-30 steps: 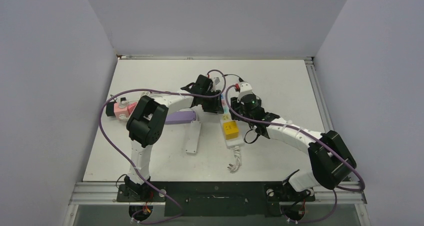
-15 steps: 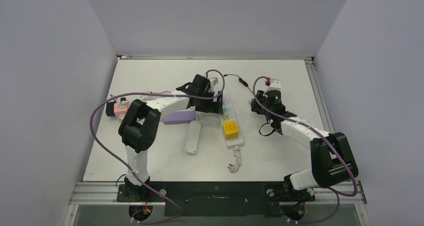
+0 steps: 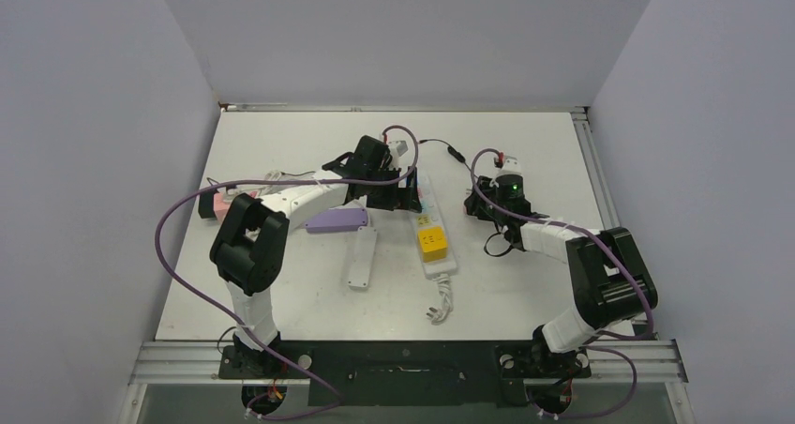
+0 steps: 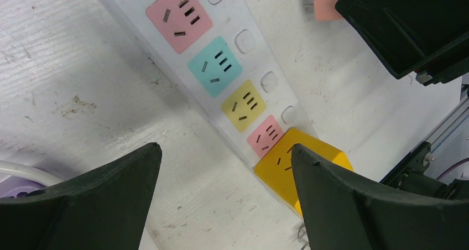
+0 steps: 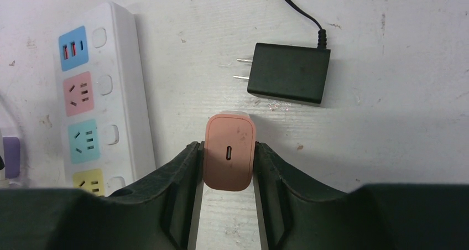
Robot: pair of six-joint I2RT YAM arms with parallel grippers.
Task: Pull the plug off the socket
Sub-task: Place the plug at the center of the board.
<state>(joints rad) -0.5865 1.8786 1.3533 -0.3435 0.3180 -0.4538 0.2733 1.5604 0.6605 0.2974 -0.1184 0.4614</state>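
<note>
1. Your left gripper point(image 4: 225, 150) stood wide open and held nothing. Its fingers were above the left edge of the power strip point(image 4: 221, 67), close to the yellow block point(image 4: 301, 161) plugged into it.
2. The strip lay flat on the table point(image 5: 387, 123), and the coloured sockets visible in the wrist views were empty.
3. Your right gripper point(image 5: 228, 150) was clenched on the pink plug point(image 5: 229, 159), one finger on each side. The plug was just right of the strip and did not touch it.
4. A black adapter point(image 5: 287, 80) lay loose on the table beyond the plug.
5. I judge that the pulling step was done. The next move called for you to lower the plug onto bare table, clear of the strip and the adapter, and then release it.
</note>
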